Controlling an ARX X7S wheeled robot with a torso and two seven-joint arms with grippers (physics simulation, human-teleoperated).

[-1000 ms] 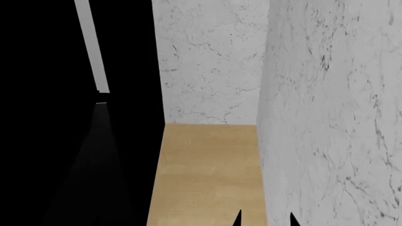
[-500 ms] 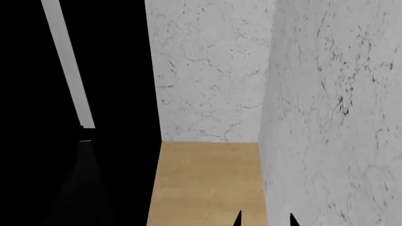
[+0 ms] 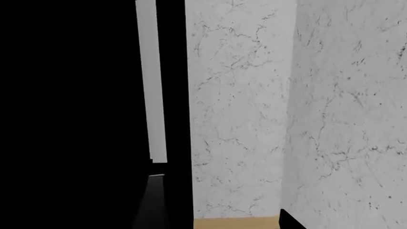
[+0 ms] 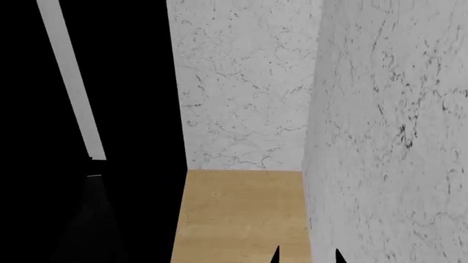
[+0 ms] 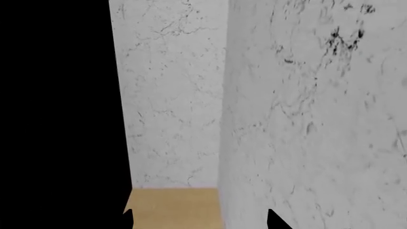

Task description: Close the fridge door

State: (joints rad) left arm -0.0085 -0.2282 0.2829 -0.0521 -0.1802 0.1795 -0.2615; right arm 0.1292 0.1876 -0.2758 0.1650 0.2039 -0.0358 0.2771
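The fridge door (image 4: 131, 109) is a glossy black slab filling the left of the head view, with a pale grey lining strip (image 4: 69, 82) running down it. The door (image 3: 76, 114) also fills the left wrist view's left side, with its strip (image 3: 151, 81). In the right wrist view the door (image 5: 57, 114) is plain black. My right gripper (image 5: 200, 221) is open, its two dark fingertips (image 5: 273, 220) wide apart with only floor and wall between them. Of my left gripper (image 3: 207, 224) a single fingertip (image 3: 286, 221) shows; the other is lost against the black. No gripper touches the door.
White marble walls (image 4: 241, 98) stand straight ahead and close on the right (image 4: 387, 137), meeting in a corner. A narrow strip of light wooden floor (image 4: 241, 213) runs between the black door and the right wall. Two black fingertips (image 4: 278, 256) poke up at the head view's lower edge.
In the head view the grey strip has slid left and downward, and the floor's far edge sits lower. The door's edge has shifted slightly left. The fingertips at the lower edge hold their place.
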